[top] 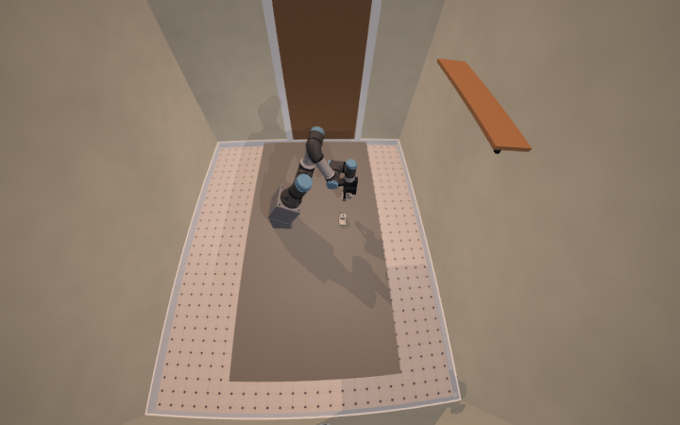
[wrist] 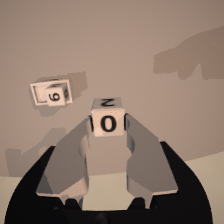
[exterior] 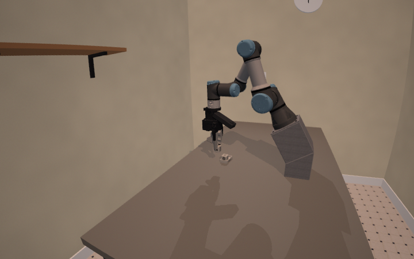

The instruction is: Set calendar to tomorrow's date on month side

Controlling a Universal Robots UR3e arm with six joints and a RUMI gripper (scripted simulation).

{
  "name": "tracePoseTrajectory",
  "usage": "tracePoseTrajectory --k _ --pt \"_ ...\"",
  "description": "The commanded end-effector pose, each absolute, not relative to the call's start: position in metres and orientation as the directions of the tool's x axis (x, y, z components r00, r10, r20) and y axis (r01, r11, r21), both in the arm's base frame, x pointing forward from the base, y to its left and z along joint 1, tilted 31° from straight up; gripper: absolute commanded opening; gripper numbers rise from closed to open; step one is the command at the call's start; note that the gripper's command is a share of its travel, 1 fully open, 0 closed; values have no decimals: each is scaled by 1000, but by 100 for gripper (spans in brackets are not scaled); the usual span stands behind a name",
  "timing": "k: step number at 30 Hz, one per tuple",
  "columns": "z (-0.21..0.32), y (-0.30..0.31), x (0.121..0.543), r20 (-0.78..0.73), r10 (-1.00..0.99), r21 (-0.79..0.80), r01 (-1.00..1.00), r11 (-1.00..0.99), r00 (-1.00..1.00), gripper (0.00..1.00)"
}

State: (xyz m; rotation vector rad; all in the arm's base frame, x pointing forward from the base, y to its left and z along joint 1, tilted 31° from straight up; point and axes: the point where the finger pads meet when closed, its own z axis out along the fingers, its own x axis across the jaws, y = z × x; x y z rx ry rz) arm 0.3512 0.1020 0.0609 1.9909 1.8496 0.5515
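Observation:
My gripper [top: 347, 196] [exterior: 217, 148] [wrist: 108, 115] is shut on a white cube [wrist: 108, 131] and holds it above the table. In the wrist view a black 0 faces the camera, with a 2 on the adjoining face beyond it; its other faces are hidden. The white tray [top: 342, 224] [exterior: 223, 162] [wrist: 33, 96] lies on the table, beyond and left of the gripper in the wrist view. The other white cube [top: 342, 217] [exterior: 225, 156] [wrist: 55, 96] sits in the tray's right part there, its top digit a 6 or 9. The tray's left part is empty.
The table [top: 311, 325] [exterior: 244, 195] extends around the tray. The arm's grey base block [top: 284, 215] [exterior: 292, 143] stands on it, off to the side of the tray. An orange shelf [top: 484, 105] [exterior: 61, 48] is fixed to the wall, high above the table.

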Motion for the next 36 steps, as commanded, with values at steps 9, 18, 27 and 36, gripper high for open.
tracePoseTrajectory --k 9,18,27,36 --pt "57 102 354 35 997 515 854 -74 65 11" --pt "49 102 358 35 997 515 854 -74 65 11" --pt "33 102 368 35 997 515 854 -74 65 11" --pt "18 103 377 35 997 516 853 -74 65 11"
